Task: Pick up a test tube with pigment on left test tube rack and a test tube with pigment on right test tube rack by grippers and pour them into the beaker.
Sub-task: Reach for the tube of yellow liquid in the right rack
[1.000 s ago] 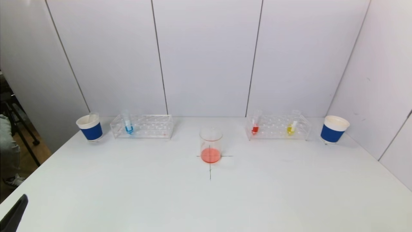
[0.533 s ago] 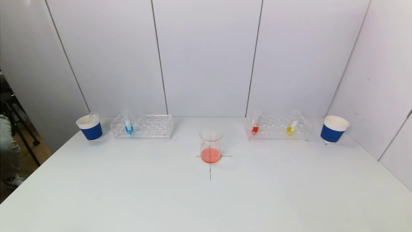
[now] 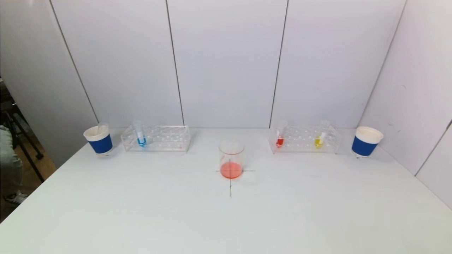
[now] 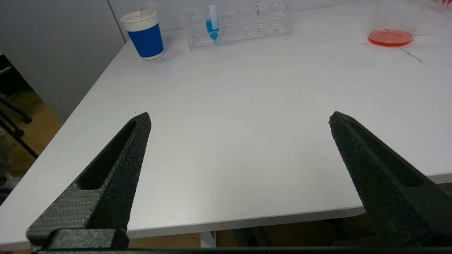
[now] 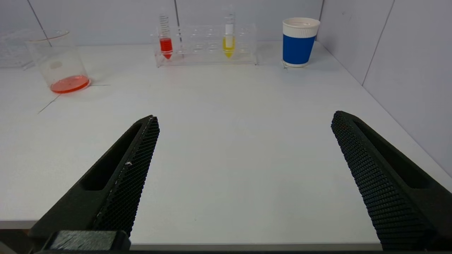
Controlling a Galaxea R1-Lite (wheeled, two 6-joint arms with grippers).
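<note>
Left claw (image 4: 238, 118) is no longer showing at your worktop's (image 3: 141, 211) near-left corner | both claws are hanging wide open, empty, off the near edge, right claw (image 5: 243, 118) too | blue tube (image 3: 141, 135) is waiting in far-left rack (image 3: 157, 138), red tube (image 3: 279, 137) in far-right rack (image 3: 305, 139), beaker (image 3: 231, 159) mid-worktop | you're risking toppling the light racks on a skewed approach.

Beaker (image 4: 390, 28) rim cut off in left wrist view

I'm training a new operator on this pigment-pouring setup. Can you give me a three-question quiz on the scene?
1. True or false: the beaker is empty.
2. Which pigment tube stands in the left rack? A) blue B) yellow C) green
3. How many pigment tubes stand in the right rack?

Key: 1. False, it holds orange-red liquid. 2. A, the blue tube. 3. Two: the red tube and the yellow tube.
</note>
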